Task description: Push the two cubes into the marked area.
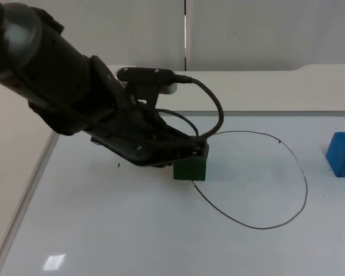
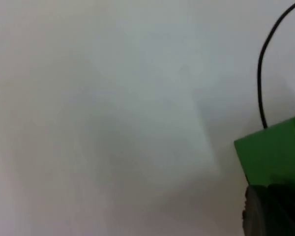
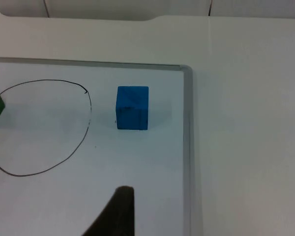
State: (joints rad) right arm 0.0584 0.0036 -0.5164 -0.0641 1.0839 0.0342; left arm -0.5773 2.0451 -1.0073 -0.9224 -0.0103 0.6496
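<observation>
Cubes well apart on the white surface (image 1: 103, 230), neither fully inside the loop. Black left arm (image 1: 75, 92) reaching in low across the surface from the upper left corner of the top view. Marked area (image 1: 250, 178) drawn as a thin black loop, roughly oval, with its line ends not quite meeting at the far side. Blue cube (image 1: 342, 152) outside the loop to its right, clear of the line, between it and the surface's metal rim as seen from the right wrist (image 3: 132, 108). Green cube (image 1: 190, 168) sitting at the loop's left edge, on the line. Left gripper (image 1: 184, 152) pressed against the green cube's outer side, touching it in the left wrist view (image 2: 270, 211); it is clenched shut. Right gripper (image 3: 120, 216) waiting above the surface near the blue cube, not touching it; released or clenched, impossible to tell.
</observation>
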